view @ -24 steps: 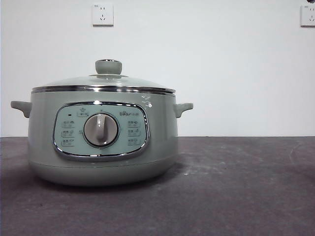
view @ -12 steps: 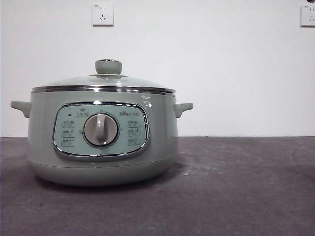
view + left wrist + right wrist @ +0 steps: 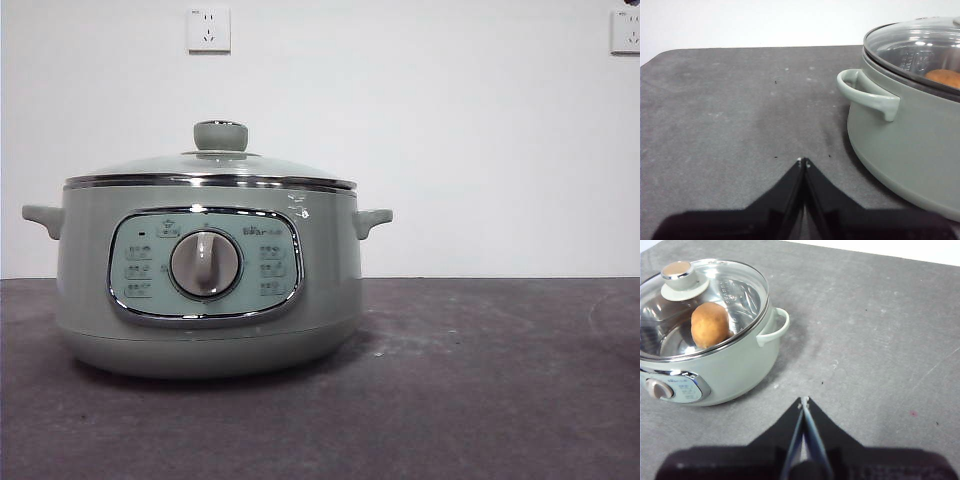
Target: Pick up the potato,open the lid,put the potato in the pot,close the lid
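The sage-green pot (image 3: 210, 290) stands on the dark table, left of centre in the front view, with the lid (image 3: 215, 165) shut on it. In the right wrist view the potato (image 3: 710, 325) lies inside the pot (image 3: 730, 365) under the glass lid (image 3: 700, 305). The left wrist view shows the pot (image 3: 910, 130), its lid (image 3: 920, 45) and a bit of the potato (image 3: 945, 77) through the glass. My left gripper (image 3: 803, 161) is shut and empty beside the pot's handle. My right gripper (image 3: 803, 400) is shut and empty, well away from the pot.
The grey table (image 3: 480, 380) stretches to the right of the pot. A white wall with two sockets (image 3: 208, 30) stands behind. The pot's side handles (image 3: 372, 220) stick out at both sides.
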Controlling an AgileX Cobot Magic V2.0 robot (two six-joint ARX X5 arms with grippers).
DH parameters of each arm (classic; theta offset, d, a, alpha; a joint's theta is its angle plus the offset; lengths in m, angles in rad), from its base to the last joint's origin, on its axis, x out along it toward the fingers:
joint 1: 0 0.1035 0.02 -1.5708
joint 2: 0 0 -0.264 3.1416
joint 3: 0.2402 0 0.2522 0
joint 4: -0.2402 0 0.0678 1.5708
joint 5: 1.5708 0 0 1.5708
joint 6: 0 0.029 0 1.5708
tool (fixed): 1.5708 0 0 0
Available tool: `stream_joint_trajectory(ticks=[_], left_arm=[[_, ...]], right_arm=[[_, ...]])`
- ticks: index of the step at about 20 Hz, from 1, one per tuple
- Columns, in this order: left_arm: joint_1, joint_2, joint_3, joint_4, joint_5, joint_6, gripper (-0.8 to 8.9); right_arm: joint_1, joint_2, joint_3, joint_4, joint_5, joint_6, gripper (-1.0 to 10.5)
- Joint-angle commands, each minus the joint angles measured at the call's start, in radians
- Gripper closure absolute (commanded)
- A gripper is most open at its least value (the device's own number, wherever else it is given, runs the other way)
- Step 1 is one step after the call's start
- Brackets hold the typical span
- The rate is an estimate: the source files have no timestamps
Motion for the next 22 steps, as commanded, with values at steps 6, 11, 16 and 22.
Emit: stream_joint_trajectory(ticks=[6,11,16,22], left_arm=[[0.003,-0.003,-0.015,0.003,-0.005,-0.009,8.17],[0.003,-0.003,-0.015,0.003,-0.004,-0.009,8.17],[0.003,-0.003,-0.015,0.003,-0.004,-0.009,8.17],[0.003,-0.003,-0.015,0.003,-0.004,-0.009,8.17]], right_arm=[[0.001,-0.002,-0.006,0.005,0.004,0.006,9.5],[0.001,-0.002,-0.006,0.005,0.004,0.006,9.5],[0.001,-0.003,-0.006,0.005,0.005,0.006,9.5],[-0.131,-0.069,-0.038,0.025,-0.001,-0.042,9.5]])
